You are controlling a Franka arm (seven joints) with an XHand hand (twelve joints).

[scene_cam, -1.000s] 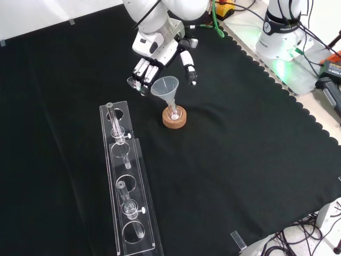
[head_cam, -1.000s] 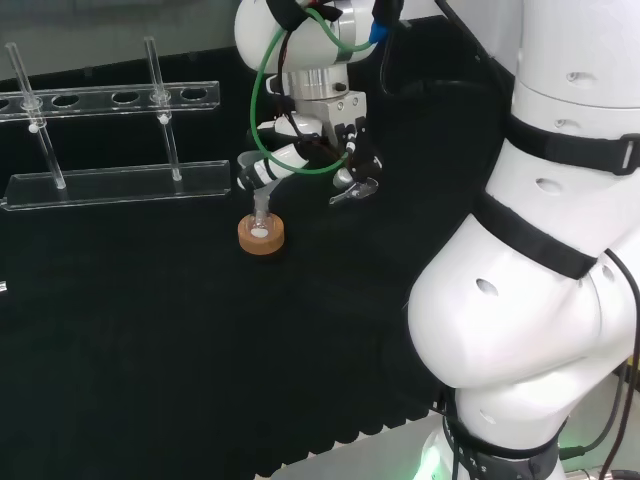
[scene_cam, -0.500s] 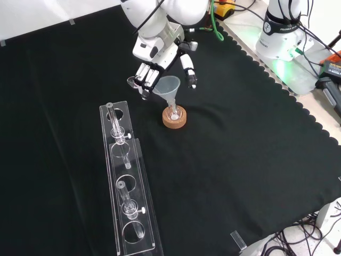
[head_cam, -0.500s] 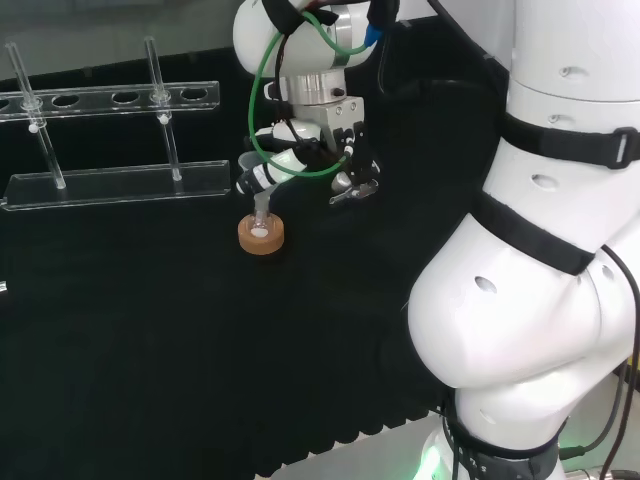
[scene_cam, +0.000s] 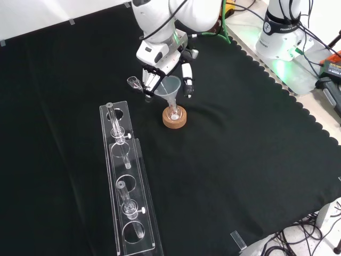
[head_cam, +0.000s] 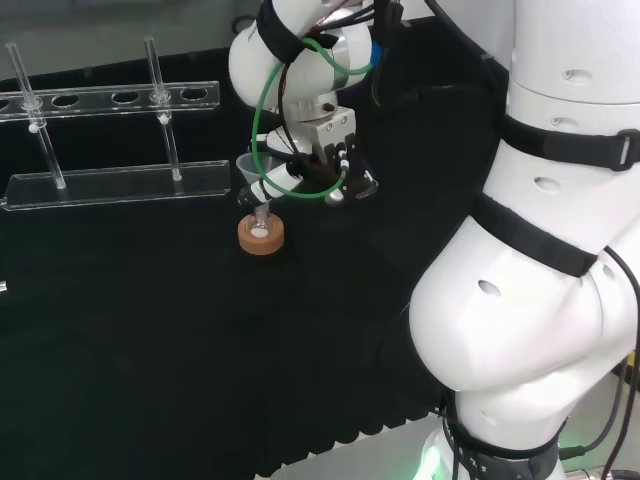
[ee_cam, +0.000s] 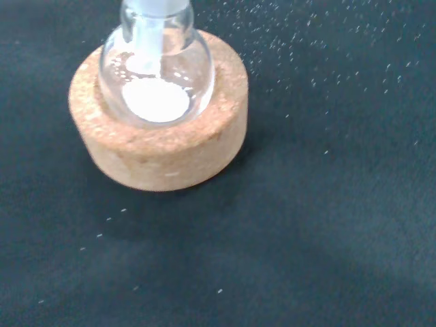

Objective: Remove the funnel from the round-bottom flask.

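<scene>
1. The round-bottom flask (scene_cam: pixel 173 113) sits upright in a cork ring (scene_cam: pixel 175 118) near the middle of the counter (scene_cam: pixel 240 160), a little toward its far side in the front view.
2. The wrist view shows the flask's clear bulb (ee_cam: pixel 157 71) resting in the cork stand (ee_cam: pixel 158 129), with a white patch at the bottom of the bulb.
3. The funnel (scene_cam: pixel 169 89) stands in the flask's neck, its wide clear cone opening upward and its stem pointing down into the flask.
4. The hand (scene_cam: pixel 162 64) hangs just above and behind the funnel in the front view.
5. Its fingers (scene_cam: pixel 151 82) are on the cone's left and the thumb (scene_cam: pixel 187 82) on its right, spread on either side of the rim; whether they touch the funnel cannot be told.
6. In the head view the hand (head_cam: pixel 320 165) sits above the cork ring (head_cam: pixel 261 236), with the funnel (head_cam: pixel 252 175) at its left.
7. A clear test-tube rack (scene_cam: pixel 128 186) holding tubes lies left of the flask in the front view, well apart from it.
</scene>
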